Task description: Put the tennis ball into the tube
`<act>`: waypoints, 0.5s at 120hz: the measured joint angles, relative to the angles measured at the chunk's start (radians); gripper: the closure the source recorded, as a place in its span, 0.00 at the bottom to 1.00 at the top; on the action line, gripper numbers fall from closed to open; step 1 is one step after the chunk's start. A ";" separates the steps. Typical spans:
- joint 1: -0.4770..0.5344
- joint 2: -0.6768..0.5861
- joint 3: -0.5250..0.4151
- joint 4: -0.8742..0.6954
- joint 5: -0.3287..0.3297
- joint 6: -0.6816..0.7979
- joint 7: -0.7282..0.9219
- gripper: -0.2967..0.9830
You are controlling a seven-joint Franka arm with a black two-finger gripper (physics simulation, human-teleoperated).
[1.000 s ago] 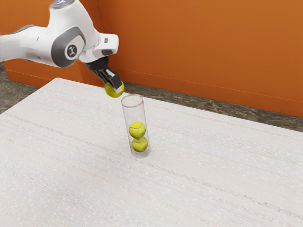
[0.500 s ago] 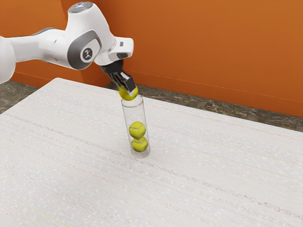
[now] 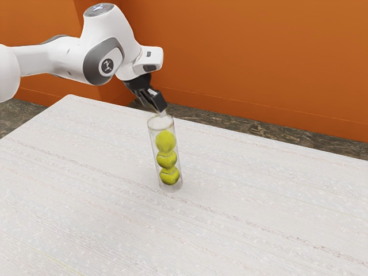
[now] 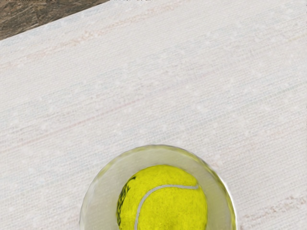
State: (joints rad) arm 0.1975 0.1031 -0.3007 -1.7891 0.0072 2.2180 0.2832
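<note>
Clear, open-topped cylindrical tube (image 3: 175, 150) noted upright on the white, faintly streaked tabletop (image 3: 247, 201). Three balls counted inside, stacked one above another. The yellow-green felt tennis ball (image 3: 165, 141) of the task is seen at the head of the stack, inside the tube and below its rim. Under it, a middle yellow-green tennis ball (image 3: 167, 159); lowest, near the tube's base, a bottom yellow-green tennis ball (image 3: 169, 176). No gap is made out between the upper two.

Black two-finger gripper (image 3: 159, 110) is seen just above the tube's mouth, tilted, its tips directed down toward the opening. Fingers read as spread, with nothing pinched between them. White-and-grey robot arm (image 3: 46, 60) is extended from the exterior view's left, bent down at the wrist.

In the wrist view, the ball is looked down upon through the round mouth, ringed by the clear wall. A curved pale grey seam is marked on its felt, with dark lettering along one side.

Backdrop: plain orange wall (image 3: 247, 57); dark brown, mottled floor (image 3: 259, 131) between wall and table edge.
</note>
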 joint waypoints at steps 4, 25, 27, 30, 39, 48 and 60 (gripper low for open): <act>0.000 -0.001 0.000 0.000 -0.001 0.000 0.002 0.31; 0.008 -0.020 0.002 0.016 0.004 -0.025 0.007 0.27; 0.010 -0.022 0.003 0.034 0.005 -0.041 0.005 0.26; 0.012 -0.025 0.004 0.071 0.007 -0.072 0.001 0.26; 0.017 -0.030 0.004 0.157 0.015 -0.169 -0.019 0.25; -0.047 -0.042 0.072 0.214 0.023 -0.263 -0.038 0.25; -0.262 -0.074 0.294 0.240 0.027 -0.375 -0.079 0.24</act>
State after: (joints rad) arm -0.0642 0.0288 -0.0069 -1.5492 0.0346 1.8433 0.2046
